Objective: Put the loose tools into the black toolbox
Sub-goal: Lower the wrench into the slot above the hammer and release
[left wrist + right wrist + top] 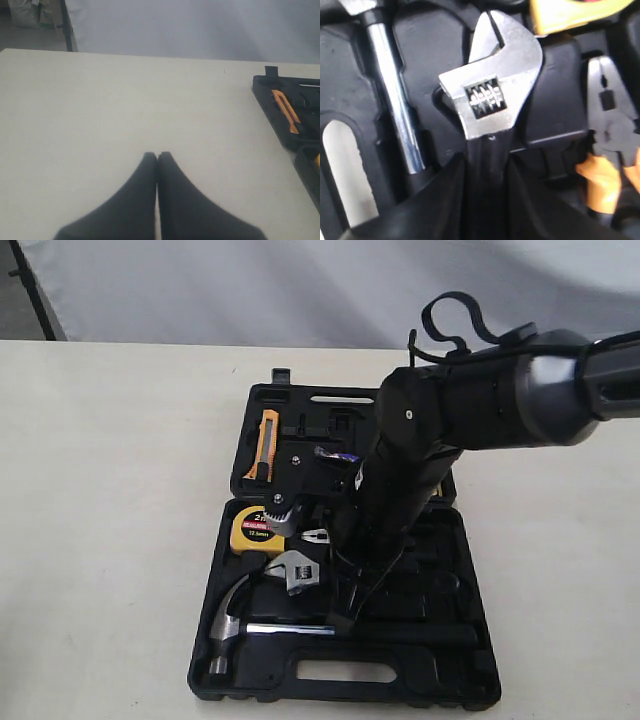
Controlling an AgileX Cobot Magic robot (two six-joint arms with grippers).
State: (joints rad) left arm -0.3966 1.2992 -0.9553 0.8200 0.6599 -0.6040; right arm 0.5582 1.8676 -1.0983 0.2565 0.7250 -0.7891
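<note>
On a pale table (100, 490) the black toolbox (470, 695) lies open, its slot-shaped handle cutout nearest the camera; just behind it the claw hammer (290, 628) sits in the near half, long axis left to right along the front edge, steel head at the left end; behind that, the right gripper (487, 165) pinches the black handle of the adjustable wrench (492, 95), whose long axis runs diagonally, silver head pointing far-left towards the yellow tape measure (255, 528) and the orange-handled pliers (318, 537); whether the wrench rests in the case cannot be told; the far half holds an orange utility knife (265, 445) and the small blue-white tape roll (335, 455); off to the left, the left gripper (157, 156) has its fingers pressed together over bare table.
</note>
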